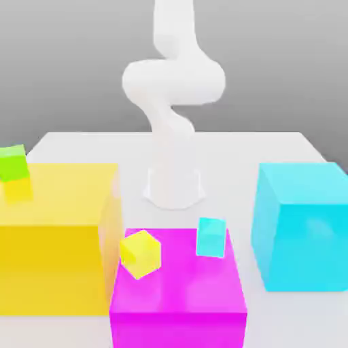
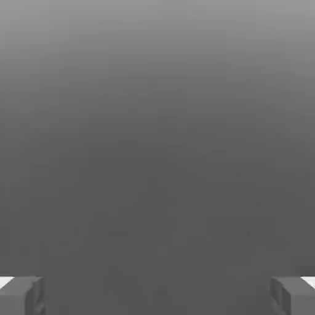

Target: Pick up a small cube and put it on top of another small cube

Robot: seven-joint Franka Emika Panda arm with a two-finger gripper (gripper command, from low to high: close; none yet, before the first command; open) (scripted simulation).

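Note:
The small cube to be picked up is out of view. My gripper [image 2: 157, 296] is open in the hand view, its two grey fingertips [image 2: 21, 295] far apart with nothing between them, facing a plain grey background. In the exterior view my white arm [image 1: 173, 81] rises from its base [image 1: 174, 190] and runs past the top edge. A little yellow cube [image 1: 141, 253] and a little cyan cube [image 1: 211, 237] rest tilted on the big magenta block [image 1: 178, 299]. A little green cube [image 1: 13, 163] sits on the big yellow block [image 1: 58, 231].
The three big blocks stand on a white table [image 1: 231, 149]: yellow at the exterior view's left, magenta at the front middle, and a big cyan block [image 1: 302, 228] at the exterior view's right. Narrow gaps separate them.

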